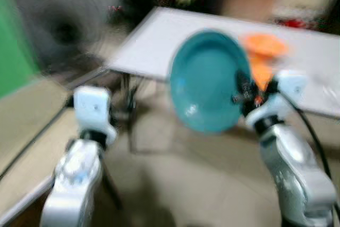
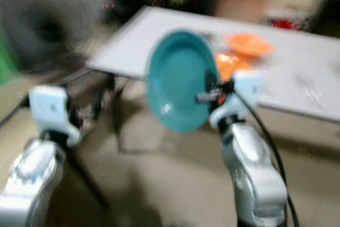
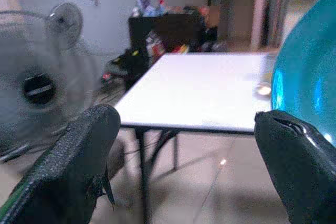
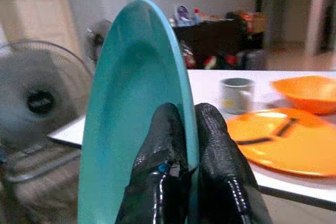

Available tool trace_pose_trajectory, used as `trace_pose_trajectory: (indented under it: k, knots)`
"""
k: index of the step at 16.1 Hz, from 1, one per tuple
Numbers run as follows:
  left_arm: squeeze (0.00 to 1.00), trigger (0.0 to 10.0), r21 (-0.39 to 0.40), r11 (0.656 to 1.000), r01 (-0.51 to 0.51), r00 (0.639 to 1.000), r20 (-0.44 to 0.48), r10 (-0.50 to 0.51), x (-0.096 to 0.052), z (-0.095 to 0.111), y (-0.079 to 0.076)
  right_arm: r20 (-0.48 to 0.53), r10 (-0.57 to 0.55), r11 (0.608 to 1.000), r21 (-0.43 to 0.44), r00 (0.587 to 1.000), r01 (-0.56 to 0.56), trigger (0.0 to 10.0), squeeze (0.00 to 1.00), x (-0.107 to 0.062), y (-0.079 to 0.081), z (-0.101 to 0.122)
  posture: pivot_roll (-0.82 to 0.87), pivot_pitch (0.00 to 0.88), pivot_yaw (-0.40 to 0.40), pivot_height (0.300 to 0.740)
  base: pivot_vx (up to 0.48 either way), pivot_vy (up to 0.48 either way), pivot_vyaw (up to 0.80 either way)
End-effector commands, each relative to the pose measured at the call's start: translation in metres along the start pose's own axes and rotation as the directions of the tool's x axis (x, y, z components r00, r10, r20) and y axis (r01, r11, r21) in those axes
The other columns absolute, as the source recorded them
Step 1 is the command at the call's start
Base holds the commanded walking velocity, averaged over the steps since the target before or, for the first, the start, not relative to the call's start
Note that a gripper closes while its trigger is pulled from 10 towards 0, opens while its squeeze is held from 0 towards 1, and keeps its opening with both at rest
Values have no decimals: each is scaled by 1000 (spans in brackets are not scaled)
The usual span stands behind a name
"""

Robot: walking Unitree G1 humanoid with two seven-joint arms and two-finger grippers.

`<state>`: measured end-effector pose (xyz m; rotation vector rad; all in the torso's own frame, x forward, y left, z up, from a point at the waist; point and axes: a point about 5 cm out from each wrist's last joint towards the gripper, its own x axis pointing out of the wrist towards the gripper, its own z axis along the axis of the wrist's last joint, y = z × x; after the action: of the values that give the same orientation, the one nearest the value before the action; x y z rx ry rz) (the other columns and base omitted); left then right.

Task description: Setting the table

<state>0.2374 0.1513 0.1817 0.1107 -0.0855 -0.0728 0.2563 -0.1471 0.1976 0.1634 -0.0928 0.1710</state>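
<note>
Teal plate (image 4: pixel 131 129) is standing on edge, pinched by the right gripper (image 4: pixel 184 129); left gripper (image 3: pixel 184 171) is hanging open; orange bowl (image 4: pixel 307 92) and grey mug (image 4: pixel 237 95) are sitting on the white table (image 3: pixel 199 90)

Round teal plate (image 4: pixel 134 124), glossy, held on edge, nearly upright, in the air short of the white table's (image 1: pixel 159 46) near edge. Orange flat plate (image 4: pixel 286 140), orange bowl (image 4: pixel 307 92) and grey mug (image 4: pixel 236 94) rest on the table top.

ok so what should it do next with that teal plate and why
Probably carry the teal plate forward over the white table. The right gripper pinches its rim, holding it on edge short of the table, and bare tabletop lies left of the orange plate.
</note>
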Motion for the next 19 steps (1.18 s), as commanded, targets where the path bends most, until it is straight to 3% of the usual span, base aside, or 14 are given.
trace_pose_trajectory:
  k: [1, 7, 10, 14, 19]
  knots:
    - [0, 10000, -2, 1000, 11, 1000, 2, -11, 1, 1, -3, 48, 3, 1000, -24, 999, -2, 10000, 0, 4, 1, 11, -87, 0, 0, 740, 0, -480, 0]
    - [0, 10000, 13, 1000, 25, 1000, 3, -25, 4, 0, -4, -1, 17, 1000, -13, 1000, -17, 10000, 0, 4, 0, 6, -92, 0, 6, 740, 0, -455, 0]
    - [0, 10000, -9, 999, 44, 999, -3, -44, 4, 0, -7, -55, 25, 1000, -6, 998, -26, 10000, 0, 3, 2, 0, -92, 0, 6, 740, 0, 0, 0]
    - [0, 10000, -21, 999, 46, 999, -1, -46, 4, -1, -5, -64, 25, 999, 22, 998, -23, 10000, 0, 1, 2, -1, -92, 0, 4, 740, 0, 0, -716]
    - [0, 10000, -29, 998, 52, 999, -10, -52, 4, -3, -2, -70, -34, 998, 58, 997, 38, 10000, 0, 1, -5, -1, -95, 0, 7, 740, 282, 0, -800]
